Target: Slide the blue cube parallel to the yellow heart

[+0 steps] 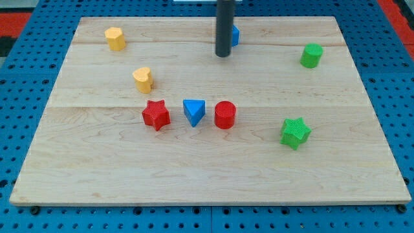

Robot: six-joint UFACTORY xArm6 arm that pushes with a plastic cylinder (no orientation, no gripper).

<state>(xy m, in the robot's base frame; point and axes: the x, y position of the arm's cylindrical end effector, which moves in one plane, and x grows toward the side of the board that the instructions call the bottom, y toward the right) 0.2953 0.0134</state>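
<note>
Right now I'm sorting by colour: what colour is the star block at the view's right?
Green, clearest in the camera view.

Before me a red star (156, 114), blue triangle (193, 111) and red cylinder (225, 114) line up mid-board (213, 168); green star (295, 133), green cylinder (311, 55) sit right; yellow block (115, 38) top left.

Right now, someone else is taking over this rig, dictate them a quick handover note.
No hand: my tip sits near the view's top centre, just left of the blue cube, which the rod mostly hides.
The yellow heart lies left of centre, lower in the view than the cube, above the red star.
Done: tip is at the cube; contact cannot be told.
Left: slide the cube down the view until it lines up level with the heart.
</note>
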